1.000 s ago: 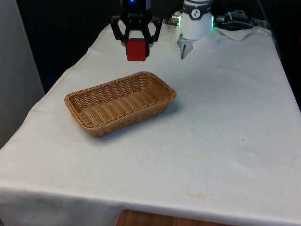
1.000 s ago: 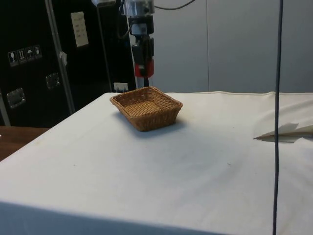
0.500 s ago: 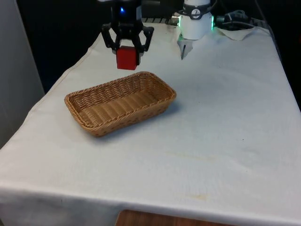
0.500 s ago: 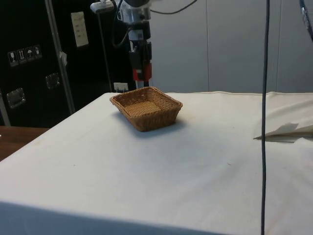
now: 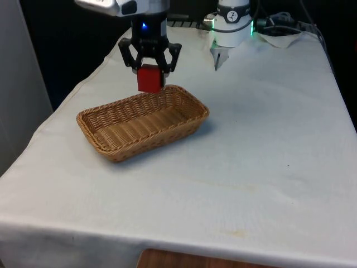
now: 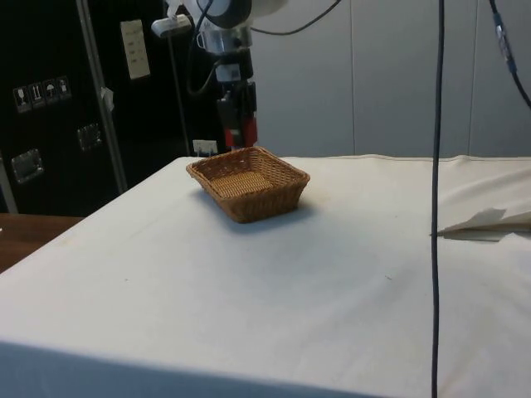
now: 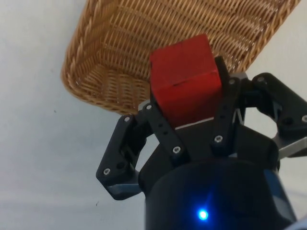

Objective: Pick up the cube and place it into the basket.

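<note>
A red cube (image 5: 149,79) hangs in the air, with my black gripper (image 5: 149,73) shut on it. It is just above the far rim of a woven wicker basket (image 5: 114,138) that lies on the white cloth at the front view's left. From the side, the red cube (image 6: 238,133) and gripper (image 6: 237,126) hover over the far edge of the basket (image 6: 264,197). The wrist view has the red cube (image 7: 185,80) clamped between both fingers (image 7: 163,128), with the basket's end (image 7: 110,57) beneath it. The basket has nothing inside.
The robot's white base (image 5: 232,25) stands at the table's far end, with a folded bit of paper or cloth (image 5: 220,57) before it. A hanging black cable (image 6: 434,199) crosses the side view. Bare cloth stretches across the table's front and right.
My gripper has carried the cube down and toward the front view's left, coming from behind the basket to just above its far rim. The basket has not moved.
</note>
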Available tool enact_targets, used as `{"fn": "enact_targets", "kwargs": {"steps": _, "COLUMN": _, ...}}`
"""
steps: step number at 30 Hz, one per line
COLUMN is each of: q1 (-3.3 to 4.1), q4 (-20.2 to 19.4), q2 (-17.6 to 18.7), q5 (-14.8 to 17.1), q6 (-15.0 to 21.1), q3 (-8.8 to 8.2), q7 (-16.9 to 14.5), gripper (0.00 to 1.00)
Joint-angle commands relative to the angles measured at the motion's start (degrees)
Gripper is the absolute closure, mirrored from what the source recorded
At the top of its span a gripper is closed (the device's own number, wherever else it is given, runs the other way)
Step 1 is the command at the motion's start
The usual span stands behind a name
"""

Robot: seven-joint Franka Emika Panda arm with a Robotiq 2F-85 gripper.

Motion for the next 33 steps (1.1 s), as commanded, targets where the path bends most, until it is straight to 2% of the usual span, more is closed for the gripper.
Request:
{"fn": "enact_targets", "kwargs": {"steps": 1, "q1": -0.17, "q4": 0.34, "q2": 0.52, "q5": 0.34, "q6": 0.11, "q3": 0.11, "q7": 0.11, "gripper": 1.0}}
{"fn": "enact_targets", "kwargs": {"steps": 16, "q1": -0.11, "q4": 0.57, "q2": 3.72, "q5": 0.69, "q6": 2.12, "q3": 0.23, "q7": 1.89, "gripper": 1.0}}
{"fn": "enact_targets", "kwargs": {"steps": 17, "q1": 0.06, "q4": 0.57, "q2": 3.5, "q5": 0.23, "q6": 1.55, "q3": 0.06, "q7": 1.83, "gripper": 1.0}}
{"fn": "enact_targets", "kwargs": {"steps": 18, "q1": -0.11, "q4": 0.57, "q2": 3.9, "q5": 0.74, "q6": 2.35, "q3": 0.23, "q7": 1.95, "gripper": 1.0}}
{"fn": "enact_targets", "kwargs": {"steps": 23, "q1": -0.11, "q4": 0.52, "q2": 5.1, "q5": 1.89, "q6": 3.72, "q3": 0.29, "q7": 2.12, "gripper": 1.0}}
{"fn": "enact_targets", "kwargs": {"steps": 24, "q1": 0.06, "q4": 0.52, "q2": 4.93, "q5": 1.43, "q6": 3.09, "q3": 0.06, "q7": 2.12, "gripper": 1.0}}
{"fn": "enact_targets", "kwargs": {"steps": 32, "q1": -0.23, "q4": 0.63, "q2": 7.16, "q5": 4.13, "q6": 5.84, "q3": 0.46, "q7": 2.06, "gripper": 1.0}}
{"fn": "enact_targets", "kwargs": {"steps": 33, "q1": 0.06, "q4": 0.57, "q2": 7.05, "q5": 3.61, "q6": 5.44, "q3": 0.17, "q7": 2.12, "gripper": 1.0}}
